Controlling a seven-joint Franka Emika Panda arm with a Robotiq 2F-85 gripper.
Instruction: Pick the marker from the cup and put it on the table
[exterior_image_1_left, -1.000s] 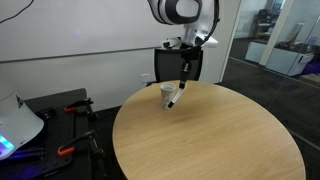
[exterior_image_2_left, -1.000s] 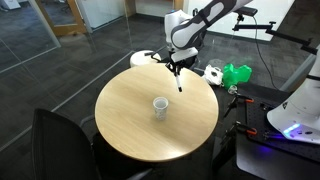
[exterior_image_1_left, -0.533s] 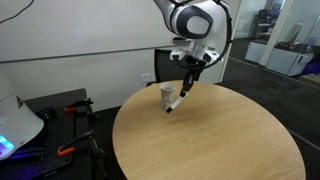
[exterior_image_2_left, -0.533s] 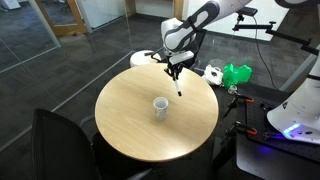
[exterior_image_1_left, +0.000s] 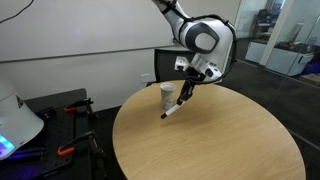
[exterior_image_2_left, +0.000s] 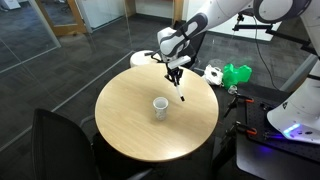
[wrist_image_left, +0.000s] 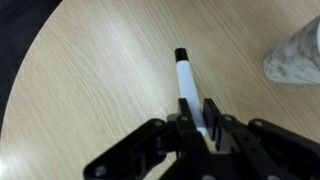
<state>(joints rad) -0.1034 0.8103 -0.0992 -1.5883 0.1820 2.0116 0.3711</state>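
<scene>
My gripper is shut on the marker, a white barrel with a black end that points away from the fingers, down toward the table. In both exterior views the gripper holds the marker tilted, its black tip close above the tan round table. The small whitish cup stands upright on the table, apart from the marker; its edge shows in the wrist view.
A black chair stands at the table's edge. A black cart with orange-handled tools and a white device are beside the table. A green object and a white object lie beyond the table.
The gripper has moved down with the marker in it; the marker's tip is now lower, close to the tabletop.
</scene>
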